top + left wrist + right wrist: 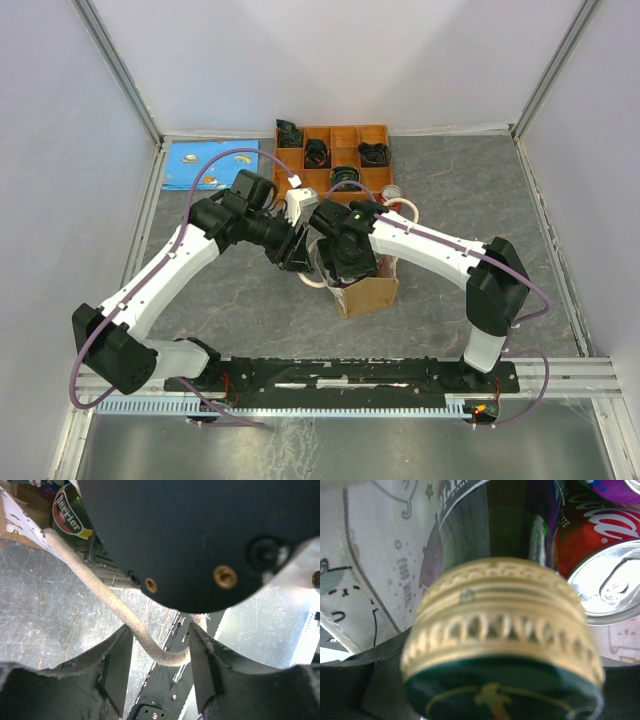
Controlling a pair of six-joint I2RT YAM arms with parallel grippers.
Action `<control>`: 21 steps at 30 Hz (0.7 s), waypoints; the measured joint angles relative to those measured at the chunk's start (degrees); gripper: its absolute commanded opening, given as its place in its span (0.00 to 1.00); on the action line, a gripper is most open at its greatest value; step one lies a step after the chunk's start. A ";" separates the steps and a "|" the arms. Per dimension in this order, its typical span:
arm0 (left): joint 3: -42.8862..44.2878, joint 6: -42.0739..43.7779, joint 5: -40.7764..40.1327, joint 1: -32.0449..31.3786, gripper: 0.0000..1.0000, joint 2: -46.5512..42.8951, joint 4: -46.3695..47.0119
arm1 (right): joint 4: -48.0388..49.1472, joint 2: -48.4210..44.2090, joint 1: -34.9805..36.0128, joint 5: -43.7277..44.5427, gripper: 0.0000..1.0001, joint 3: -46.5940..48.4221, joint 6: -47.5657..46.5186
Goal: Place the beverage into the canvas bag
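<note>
While right gripper point(495, 680) straddles bottle point(502, 610), left gripper point(160, 652) straddles bag handle point(100, 597).

Cream rope handle point(100, 592) loose between the left hand's point(160, 640) parted fingers point(117, 665).

Enclosed work cell, viewed from above. Plain white panels all round: left wall point(60, 150), back wall point(330, 60), right wall point(600, 150), joined by silver metal corner posts point(120, 75). Grey marbled table point(470, 190), evenly lit, shadows soft. Blue picture card point(205, 165) lies flat at far left corner. Black mounting plate point(340, 372) along near edge; pale slotted rail point(300, 407) just in front of it; brushed metal sheet point(330, 450) nearest camera.
</note>
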 measured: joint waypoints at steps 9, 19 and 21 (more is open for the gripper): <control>0.02 1.16 1.07 -0.04 0.75 0.00 -0.39 | 1.05 0.04 0.04 0.33 0.84 0.28 -1.11; 0.57 1.16 2.14 0.02 0.77 -0.13 0.33 | -0.59 -0.17 0.07 1.68 0.85 2.43 -1.86; 0.74 1.16 2.43 0.02 0.77 -0.31 0.81 | -1.05 -0.72 0.11 2.58 0.85 2.95 -1.84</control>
